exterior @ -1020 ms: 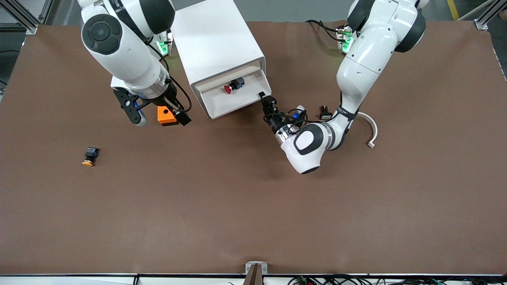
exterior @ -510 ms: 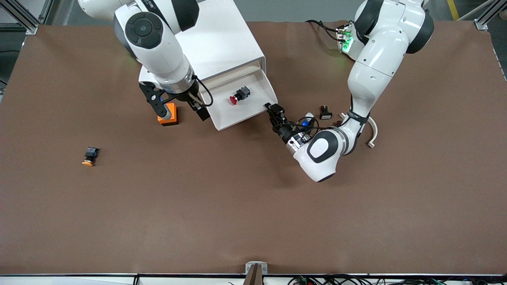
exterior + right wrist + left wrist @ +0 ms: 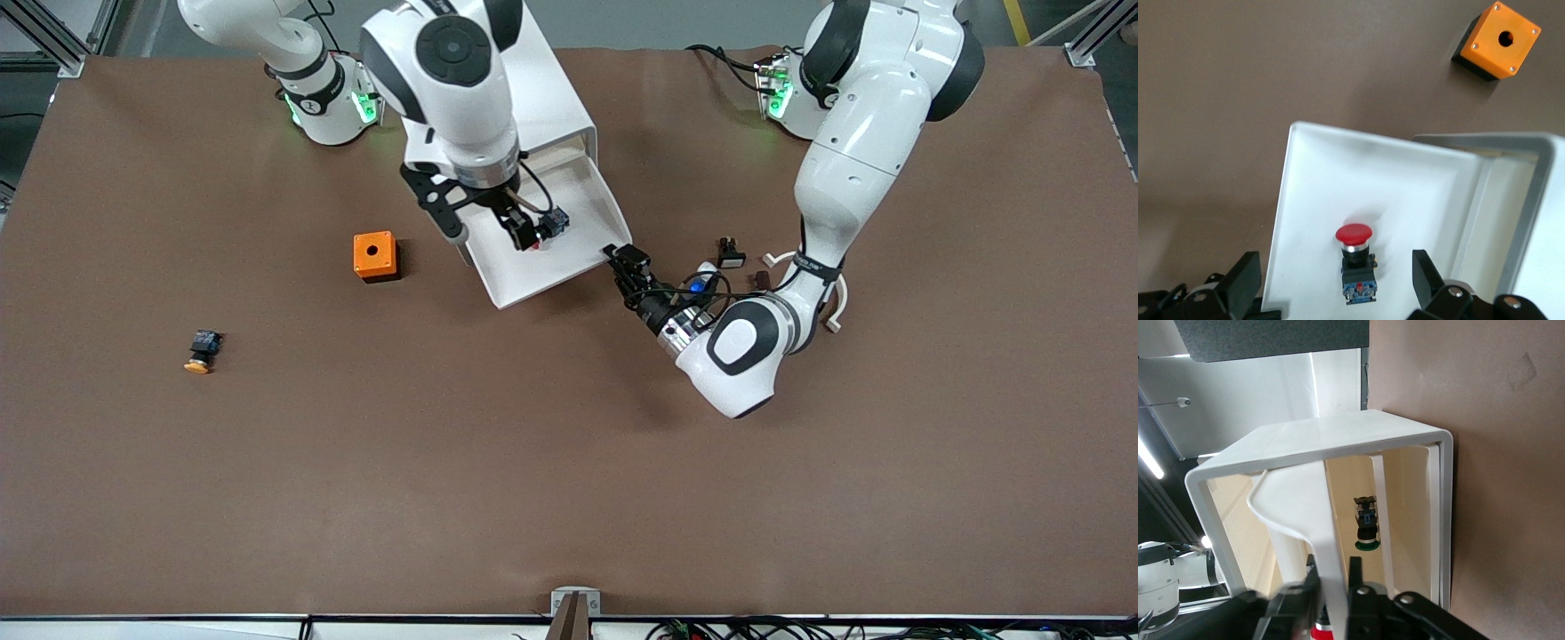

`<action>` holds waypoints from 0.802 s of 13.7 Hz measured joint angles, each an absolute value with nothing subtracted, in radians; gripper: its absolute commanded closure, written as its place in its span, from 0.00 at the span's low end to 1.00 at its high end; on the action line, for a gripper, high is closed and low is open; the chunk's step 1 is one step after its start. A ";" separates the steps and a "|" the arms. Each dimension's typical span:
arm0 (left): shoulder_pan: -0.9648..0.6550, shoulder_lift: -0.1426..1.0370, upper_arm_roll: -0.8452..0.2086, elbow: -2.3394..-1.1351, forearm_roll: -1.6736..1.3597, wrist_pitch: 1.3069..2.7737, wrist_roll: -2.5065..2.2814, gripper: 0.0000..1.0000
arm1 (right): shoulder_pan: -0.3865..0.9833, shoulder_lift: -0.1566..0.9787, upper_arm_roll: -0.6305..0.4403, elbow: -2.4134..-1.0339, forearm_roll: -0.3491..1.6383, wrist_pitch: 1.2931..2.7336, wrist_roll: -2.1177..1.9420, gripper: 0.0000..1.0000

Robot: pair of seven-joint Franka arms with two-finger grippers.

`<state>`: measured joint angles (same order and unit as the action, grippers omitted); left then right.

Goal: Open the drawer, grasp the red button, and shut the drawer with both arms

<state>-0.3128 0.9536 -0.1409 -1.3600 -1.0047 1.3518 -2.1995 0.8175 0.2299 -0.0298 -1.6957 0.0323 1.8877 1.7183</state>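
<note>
The drawer [image 3: 544, 269] is pulled out of the white cabinet [image 3: 498, 98]. The red-capped button [image 3: 555, 221] lies in it, partly hidden by my right gripper. My right gripper [image 3: 491, 235] hangs open over the drawer. In the right wrist view the button [image 3: 1355, 257] lies on the drawer floor [image 3: 1318, 193] between the open fingers [image 3: 1241, 283], untouched. My left gripper [image 3: 624, 260] is shut on the drawer's front edge at the corner toward the left arm's end. The left wrist view shows its fingers [image 3: 1357, 570] clamped on the drawer's front lip [image 3: 1321, 520].
An orange box [image 3: 374, 256] with a round hole and a yellow-capped button [image 3: 201, 350] lie toward the right arm's end. A black part with a white face [image 3: 729, 254] and a white curved piece [image 3: 837, 293] lie beside the left arm. A green-capped part [image 3: 1367, 528] sits inside the cabinet.
My right arm has swung from over the orange box to over the drawer. My left gripper has pulled the drawer farther out, toward the front camera.
</note>
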 measured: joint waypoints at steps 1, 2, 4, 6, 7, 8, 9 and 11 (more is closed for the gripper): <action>-0.311 0.954 -0.138 -1.360 -1.005 1.352 -2.195 0.00 | 0.839 0.242 -0.030 -1.695 0.027 1.904 1.740 0.00; -0.308 0.954 -0.137 -1.360 -1.005 1.352 -2.192 0.00 | 0.857 0.253 -0.030 -1.695 0.021 1.912 1.752 0.00; -0.297 0.954 -0.137 -1.347 -1.005 1.352 -2.171 0.00 | 0.876 0.268 -0.030 -1.694 0.015 1.915 1.758 0.00; -0.281 0.953 -0.137 -1.315 -1.005 1.351 -2.102 0.00 | 0.883 0.276 -0.030 -1.694 0.015 1.914 1.758 0.00; -0.273 0.952 -0.137 -1.299 -1.005 1.350 -2.064 0.00 | 0.889 0.280 -0.030 -1.695 0.015 1.914 1.758 0.00; -0.264 0.951 -0.138 -1.283 -1.005 1.348 -2.024 0.00 | 0.896 0.287 -0.030 -1.695 0.015 1.914 1.758 0.00; -0.256 0.950 -0.138 -1.267 -1.005 1.347 -1.985 0.00 | 0.905 0.296 -0.030 -1.695 0.015 1.916 1.758 0.00; -0.241 0.947 -0.138 -1.240 -1.005 1.342 -1.889 0.00 | 0.919 0.317 -0.030 -1.695 0.015 1.928 1.759 0.00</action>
<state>-0.2414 0.9472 -0.1384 -1.2401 -1.0047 1.3423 -1.8893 0.9192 0.3174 -0.0301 -1.6946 0.0154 1.9284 1.7587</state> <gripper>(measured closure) 0.000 0.000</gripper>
